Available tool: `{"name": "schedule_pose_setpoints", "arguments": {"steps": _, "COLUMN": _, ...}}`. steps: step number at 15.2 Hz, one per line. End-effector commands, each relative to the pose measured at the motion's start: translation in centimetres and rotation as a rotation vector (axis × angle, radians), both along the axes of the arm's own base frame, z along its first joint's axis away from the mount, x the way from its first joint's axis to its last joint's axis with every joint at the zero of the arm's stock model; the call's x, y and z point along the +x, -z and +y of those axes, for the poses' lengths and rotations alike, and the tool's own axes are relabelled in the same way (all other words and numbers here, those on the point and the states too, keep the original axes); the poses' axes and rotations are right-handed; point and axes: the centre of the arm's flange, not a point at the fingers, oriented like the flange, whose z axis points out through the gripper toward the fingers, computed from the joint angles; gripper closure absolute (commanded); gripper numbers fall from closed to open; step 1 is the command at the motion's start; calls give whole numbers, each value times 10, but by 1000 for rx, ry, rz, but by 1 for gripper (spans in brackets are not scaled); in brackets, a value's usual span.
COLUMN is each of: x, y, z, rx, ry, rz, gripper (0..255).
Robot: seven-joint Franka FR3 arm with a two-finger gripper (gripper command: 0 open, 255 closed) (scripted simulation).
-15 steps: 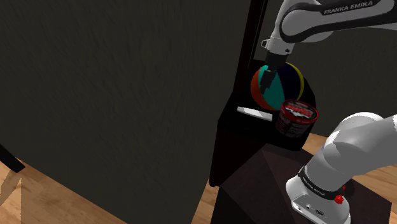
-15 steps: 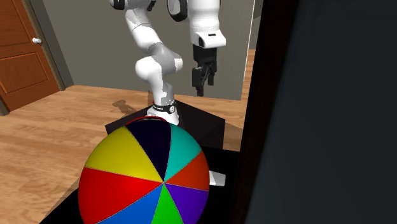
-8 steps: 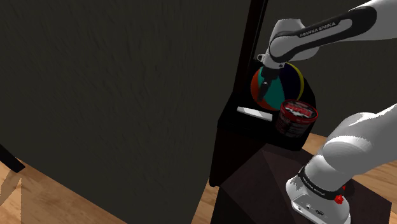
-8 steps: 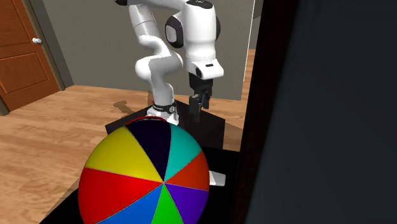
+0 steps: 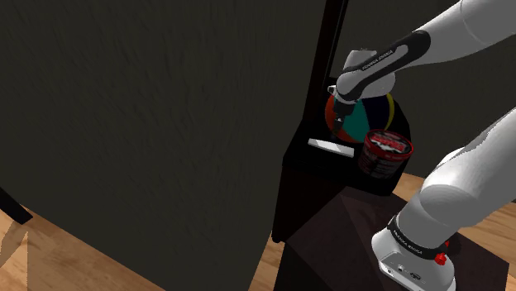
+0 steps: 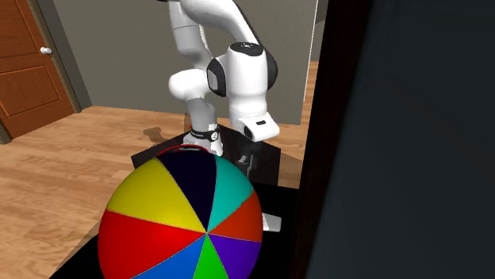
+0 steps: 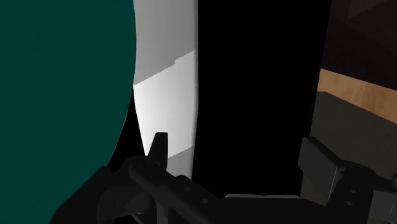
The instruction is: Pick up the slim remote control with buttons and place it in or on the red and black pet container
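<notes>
One wall (image 5: 149,124) fills the shoulder view's left. Right of centre, one white remote (image 5: 330,147) lies flat on a dark table (image 5: 310,178). One ball (image 5: 357,128) is behind it and one container (image 5: 387,154) is rightmost. The gripper (image 7: 238,149) is spread, holding nothing. Wood floor (image 6: 95,158), one door (image 6: 24,71).

Matt white remote (image 5: 331,148), wood-grain floor (image 6: 79,158), rough dark panel (image 5: 149,124).

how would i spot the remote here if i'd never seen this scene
Find the low dark table beside the tall dark panel. On it, by the multicoloured ball and red-and-black tub, lies the remote: the only flat, pale slab.
</notes>
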Motion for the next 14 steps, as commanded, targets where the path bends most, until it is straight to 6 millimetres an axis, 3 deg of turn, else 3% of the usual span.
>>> {"name": "schedule_pose_setpoints", "arguments": {"steps": 1, "x": 6, "y": 27, "z": -19, "rx": -9, "ry": -12, "rz": 9, "gripper": 0}}
{"name": "schedule_pose_setpoints", "arguments": {"steps": 5, "x": 23, "y": 63, "z": -43, "rx": -26, "ry": -52, "rz": 4, "gripper": 0}}
{"name": "schedule_pose_setpoints", "arguments": {"steps": 14, "x": 23, "y": 103, "z": -43, "rx": -26, "ry": -52, "rz": 4, "gripper": 0}}
